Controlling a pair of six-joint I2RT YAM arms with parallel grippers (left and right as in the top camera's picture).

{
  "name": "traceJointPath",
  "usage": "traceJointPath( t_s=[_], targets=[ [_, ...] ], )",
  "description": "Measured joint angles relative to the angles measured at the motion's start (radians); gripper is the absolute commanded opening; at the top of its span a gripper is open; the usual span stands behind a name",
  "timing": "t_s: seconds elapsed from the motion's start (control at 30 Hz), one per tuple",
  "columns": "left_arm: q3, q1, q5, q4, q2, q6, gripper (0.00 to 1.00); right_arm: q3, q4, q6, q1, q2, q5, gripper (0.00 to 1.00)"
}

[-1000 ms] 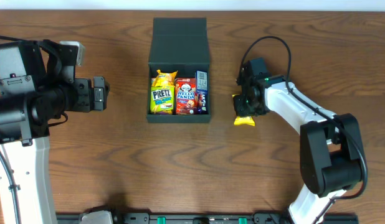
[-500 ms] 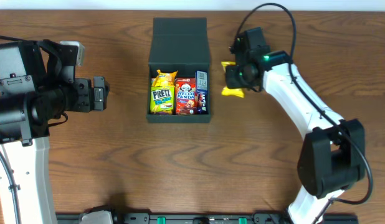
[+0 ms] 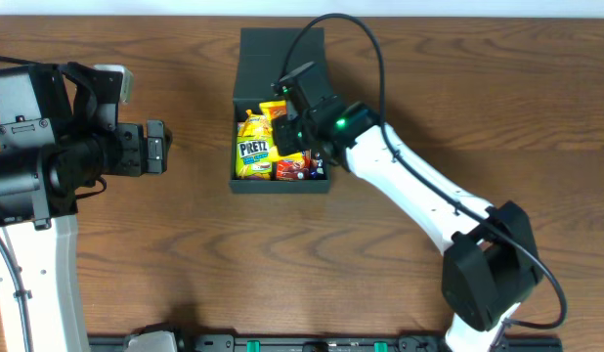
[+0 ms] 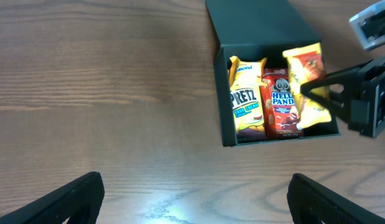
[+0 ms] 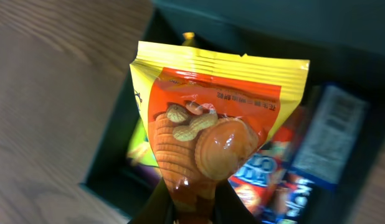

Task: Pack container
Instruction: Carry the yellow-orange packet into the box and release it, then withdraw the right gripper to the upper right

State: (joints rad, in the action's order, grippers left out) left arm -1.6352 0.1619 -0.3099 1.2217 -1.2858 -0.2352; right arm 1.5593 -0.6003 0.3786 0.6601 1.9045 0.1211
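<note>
Packet [image 5: 211, 124] has come off the table at the right and now hangs over the open container [image 3: 282, 61] mid-table, right gripper [image 3: 300, 119] clamped on its lower edge. Only the drop seems left for it; left gripper [image 4: 195, 199] waits spread wide, well apart

Now above container [image 3: 280, 61]: yellow packet [image 5: 218, 121]

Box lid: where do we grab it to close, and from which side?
Pinch the lid at its free far edge, likely coming from behind the box. It lies open beyond the back wall, hinged there, so that edge is clear of the right gripper holding a packet.
</note>
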Motion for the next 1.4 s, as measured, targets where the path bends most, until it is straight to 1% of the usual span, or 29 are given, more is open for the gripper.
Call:
traceJointPath(
  t_s=[0.13,0.33,0.47,0.6,0.63,0.67,0.7,0.73,0.8,0.87,1.0,1.17,1.4],
  targets=[
    [0.000,0.000,0.000,0.000,0.000,0.000,0.95,0.000,0.039,0.039,0.045,0.000,-0.035,0.08],
    [0.000,0.000,0.000,0.000,0.000,0.000,0.95,0.000,0.111,0.060,0.092,0.000,-0.079,0.08],
    [0.000,0.000,0.000,0.000,0.000,0.000,0.95,0.000,0.118,0.078,0.099,0.008,-0.092,0.08],
    [0.000,0.000,0.000,0.000,0.000,0.000,0.95,0.000,0.119,0.109,0.099,0.037,-0.095,0.09],
    [0.000,0.000,0.000,0.000,0.000,0.000,0.95,0.000,0.119,0.114,0.099,0.045,-0.093,0.11],
    [0.000,0.000,0.000,0.000,0.000,0.000,0.95,0.000,0.119,0.119,0.099,0.054,-0.092,0.16],
    [0.000,0.000,0.000,0.000,0.000,0.000,0.95,0.000,0.119,0.129,0.099,0.064,-0.091,0.32],
    [0.000,0.000,0.000,0.000,0.000,0.000,0.95,0.000,0.119,0.137,0.099,0.074,-0.090,0.39],
    [0.000,0.000,0.000,0.000,0.000,0.000,0.95,0.000,0.121,0.146,0.099,0.085,-0.090,0.43],
    [0.000,0.000,0.000,0.000,0.000,0.000,0.95,0.000,0.122,0.155,0.099,0.090,-0.088,0.50],
    [0.000,0.000,0.000,0.000,0.000,0.000,0.95,0.000,0.127,0.163,0.099,0.090,-0.087,0.53],
    [0.000,0.000,0.000,0.000,0.000,0.000,0.95,0.000,0.127,0.163,0.099,0.090,-0.087,0.54],
    [0.000,0.000,0.000,0.000,0.000,0.000,0.95,0.000,0.126,0.160,0.079,0.089,-0.084,0.57]
  ],
)
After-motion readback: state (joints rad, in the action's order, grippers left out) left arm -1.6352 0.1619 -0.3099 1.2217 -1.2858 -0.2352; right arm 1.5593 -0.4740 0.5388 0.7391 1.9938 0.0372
